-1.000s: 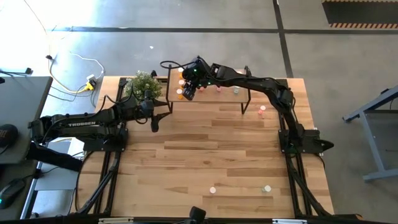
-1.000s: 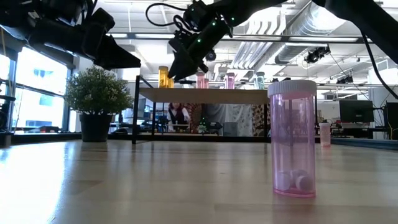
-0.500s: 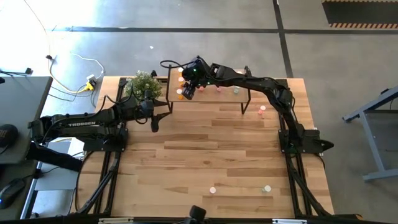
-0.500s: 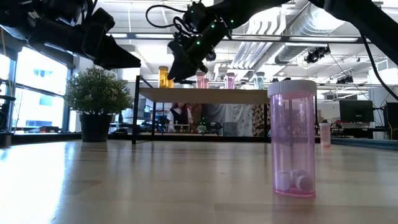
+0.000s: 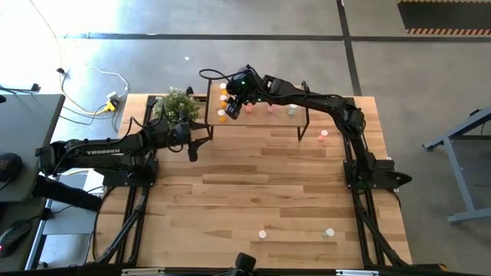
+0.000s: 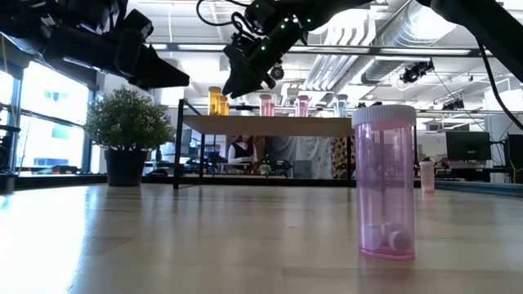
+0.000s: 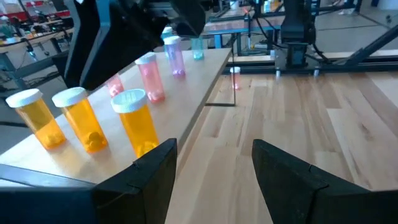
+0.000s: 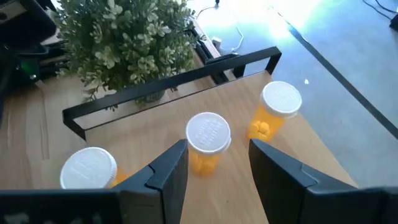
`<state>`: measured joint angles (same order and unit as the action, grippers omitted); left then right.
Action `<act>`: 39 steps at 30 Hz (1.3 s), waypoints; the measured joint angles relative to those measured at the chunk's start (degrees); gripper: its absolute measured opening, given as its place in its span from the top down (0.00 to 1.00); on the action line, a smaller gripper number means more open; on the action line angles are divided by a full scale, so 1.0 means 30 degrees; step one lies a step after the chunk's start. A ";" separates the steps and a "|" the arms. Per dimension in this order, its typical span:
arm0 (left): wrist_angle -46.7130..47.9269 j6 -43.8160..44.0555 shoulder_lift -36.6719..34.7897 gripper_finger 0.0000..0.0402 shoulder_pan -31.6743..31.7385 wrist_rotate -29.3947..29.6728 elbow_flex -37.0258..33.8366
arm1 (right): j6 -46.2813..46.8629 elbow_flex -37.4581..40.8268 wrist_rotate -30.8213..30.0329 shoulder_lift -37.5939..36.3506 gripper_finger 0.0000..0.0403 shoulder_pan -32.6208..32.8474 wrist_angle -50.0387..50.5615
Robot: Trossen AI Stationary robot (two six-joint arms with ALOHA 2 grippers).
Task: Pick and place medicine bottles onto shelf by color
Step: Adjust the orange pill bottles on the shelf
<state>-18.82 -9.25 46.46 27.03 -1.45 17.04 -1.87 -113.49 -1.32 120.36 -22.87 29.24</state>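
Note:
The shelf (image 5: 261, 119) stands at the table's far middle. Three orange medicine bottles (image 8: 208, 146) with white caps stand upright on its left end, and pink ones (image 7: 151, 76) and a pale green one (image 7: 197, 47) stand further right. My right gripper (image 8: 217, 180) hovers open above the orange group, its fingers wide of the middle bottle's cap and touching nothing. My left gripper (image 7: 214, 168) waits open and empty, left of the shelf and above the table. A pink bottle (image 6: 384, 184) stands on the table near the front edge.
A potted plant (image 5: 178, 103) stands just left of the shelf. One pink bottle (image 5: 323, 136) sits by the shelf's right leg, and two more bottles (image 5: 262, 234) (image 5: 329, 231) stand near the front edge. Bare wooden tabletop lies between them.

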 joint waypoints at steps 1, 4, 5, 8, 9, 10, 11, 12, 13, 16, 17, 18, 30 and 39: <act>-0.0197 -0.0006 0.0095 0.50 0.0000 0.0170 0.0000 | -0.0025 -0.0006 0.0000 -0.0013 0.60 0.0000 -0.0049; -0.1002 -0.0208 0.0425 0.50 0.0007 0.0263 0.0000 | -0.0051 -0.0423 0.0000 -0.0015 0.60 0.0000 0.0422; -0.1271 -0.0208 0.0596 0.50 0.0007 0.0269 0.0000 | -0.0177 -0.0631 0.0000 -0.0017 0.60 0.0000 0.0543; -0.1894 -0.0215 0.1125 0.50 0.0120 0.0355 0.0000 | -0.0379 -0.1425 0.0000 -0.0037 0.60 0.0015 0.1408; -0.2040 -0.0208 0.1317 0.50 0.0210 0.0357 0.0000 | -0.0417 -0.1821 0.0000 -0.0029 0.60 0.0015 0.1881; -0.2225 -0.0200 0.1525 0.50 0.0313 0.0368 0.0000 | -0.0534 -0.2162 0.0000 -0.0029 0.60 0.0016 0.2082; -0.2391 -0.0192 0.1724 0.50 0.0417 0.0362 0.0000 | -0.0614 -0.2454 -0.0001 -0.0048 0.60 0.0022 0.2240; -0.2635 -0.0192 0.1940 0.50 0.0523 0.0357 0.0000 | -0.0663 -0.2768 -0.0003 -0.0051 0.60 0.0015 0.2608; -0.2834 -0.0191 0.2136 0.50 0.0604 0.0355 0.0000 | -0.0688 -0.3090 -0.0005 -0.0051 0.60 0.0015 0.3117; -0.2940 -0.0171 0.2789 0.50 0.0852 0.0350 0.0232 | -0.0984 -0.3881 -0.0025 -0.0044 0.60 0.0015 0.4032; -0.2940 -0.0158 0.3040 0.50 0.0902 0.0324 0.0420 | -0.1055 -0.4080 -0.0109 -0.0044 0.60 0.0015 0.4211; -0.2946 -0.0149 0.3270 0.50 0.0902 0.0230 0.0636 | -0.1080 -0.4300 -0.0324 -0.0044 0.60 0.0015 0.4597; -0.2820 0.0725 0.5082 0.50 0.1115 0.1055 0.1634 | -0.1508 -0.4728 -0.1574 -0.0024 0.60 0.0015 0.6192; -0.2758 0.0782 0.6353 0.50 0.1115 0.1061 0.2542 | -0.1530 -0.4721 -0.1574 -0.0027 0.60 0.0015 0.6138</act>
<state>-27.09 -6.90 65.51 30.37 1.73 24.66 -6.46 -127.66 -6.04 120.28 -22.83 47.65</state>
